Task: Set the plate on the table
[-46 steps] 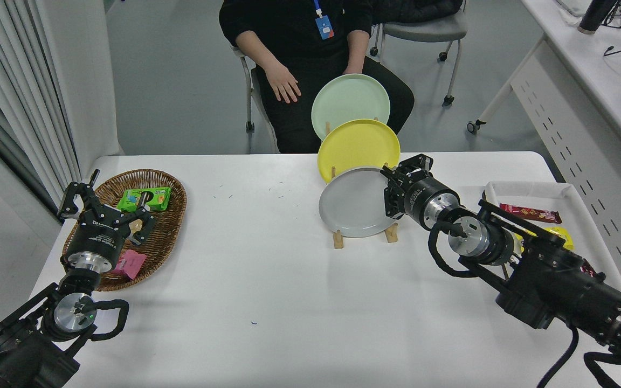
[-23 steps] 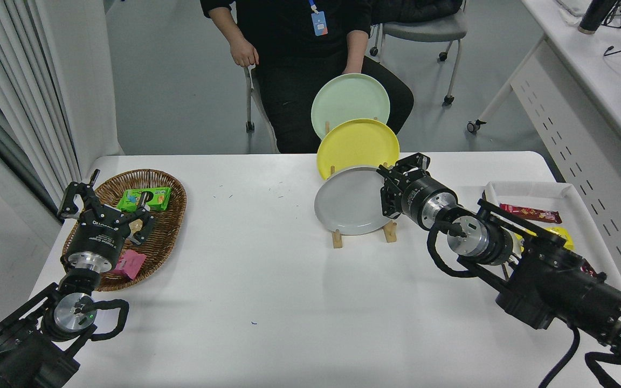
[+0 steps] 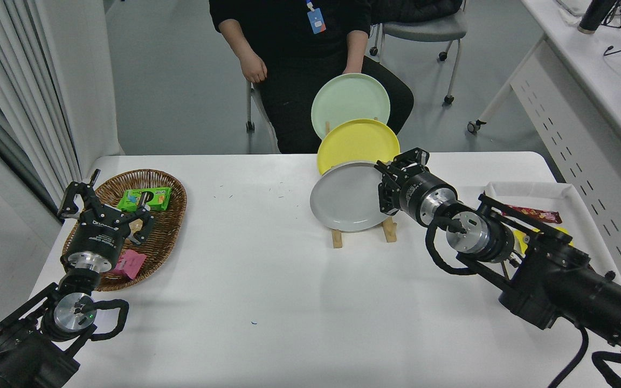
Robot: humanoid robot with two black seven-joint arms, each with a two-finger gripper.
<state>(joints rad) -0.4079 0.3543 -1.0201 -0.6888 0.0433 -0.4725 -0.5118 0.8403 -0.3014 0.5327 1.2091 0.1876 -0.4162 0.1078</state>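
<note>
The light-grey plate (image 3: 344,196) stands on edge at the front of a wooden rack (image 3: 337,238), raised a little out of its slot. My right gripper (image 3: 383,185) is shut on the grey plate's right rim. Behind it in the rack stand a yellow plate (image 3: 359,141) and a pale mint-green plate (image 3: 349,101). The white table (image 3: 267,291) spreads out in front of the rack. My left gripper (image 3: 107,200) is parked open over a wicker basket at the lower left.
A wicker basket (image 3: 167,229) with a green packet (image 3: 143,198) and a pink packet (image 3: 130,264) sits at the left. A white tray (image 3: 531,189) with snack wrappers sits at the right. A person sits at the far side.
My right gripper has lifted the grey plate up and a little to the left in the rack. The person's hand has moved back toward their lap.
</note>
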